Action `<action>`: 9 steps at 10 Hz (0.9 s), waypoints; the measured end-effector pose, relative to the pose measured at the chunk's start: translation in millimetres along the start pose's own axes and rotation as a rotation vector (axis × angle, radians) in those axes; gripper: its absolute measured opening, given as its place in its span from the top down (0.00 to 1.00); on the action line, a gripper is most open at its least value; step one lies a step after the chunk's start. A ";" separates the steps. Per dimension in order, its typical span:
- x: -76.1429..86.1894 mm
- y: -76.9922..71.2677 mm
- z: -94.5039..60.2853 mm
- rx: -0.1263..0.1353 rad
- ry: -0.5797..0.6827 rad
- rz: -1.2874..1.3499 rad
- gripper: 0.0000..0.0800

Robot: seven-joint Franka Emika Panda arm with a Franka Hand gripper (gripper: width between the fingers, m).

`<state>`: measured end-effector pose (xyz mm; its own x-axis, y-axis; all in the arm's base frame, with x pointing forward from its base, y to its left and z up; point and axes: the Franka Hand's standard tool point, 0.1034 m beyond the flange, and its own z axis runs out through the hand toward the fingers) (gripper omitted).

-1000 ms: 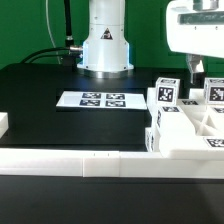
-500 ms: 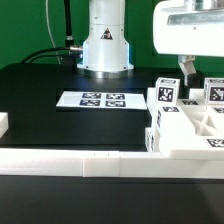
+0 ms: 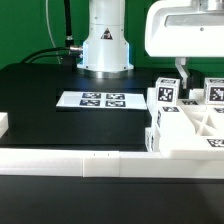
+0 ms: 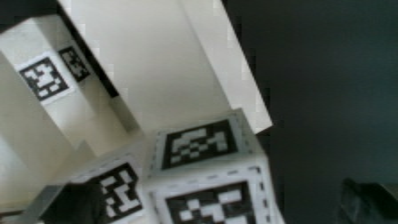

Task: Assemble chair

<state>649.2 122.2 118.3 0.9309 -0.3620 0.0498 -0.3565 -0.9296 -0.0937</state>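
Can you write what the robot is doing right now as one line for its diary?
step: chair assembly | gripper: open, holding nothing, above the chair | chair: against border rail | marker board: flat on table

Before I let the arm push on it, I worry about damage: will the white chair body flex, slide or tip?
The chair looks like rigid blocky plastic, so probably stiff. It sits low and broad against the border rail, so tipping seems unlikely. The smooth black table may let it slide.
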 end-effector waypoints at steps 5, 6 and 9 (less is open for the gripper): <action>0.2 3.4 1.6 -0.002 -0.001 -0.198 0.64; 0.2 3.4 1.6 -0.002 -0.001 -0.198 0.64; 0.2 3.4 1.7 -0.001 -0.001 -0.169 0.64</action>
<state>648.3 119.0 116.3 0.9776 -0.2008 0.0636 -0.1953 -0.9772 -0.0827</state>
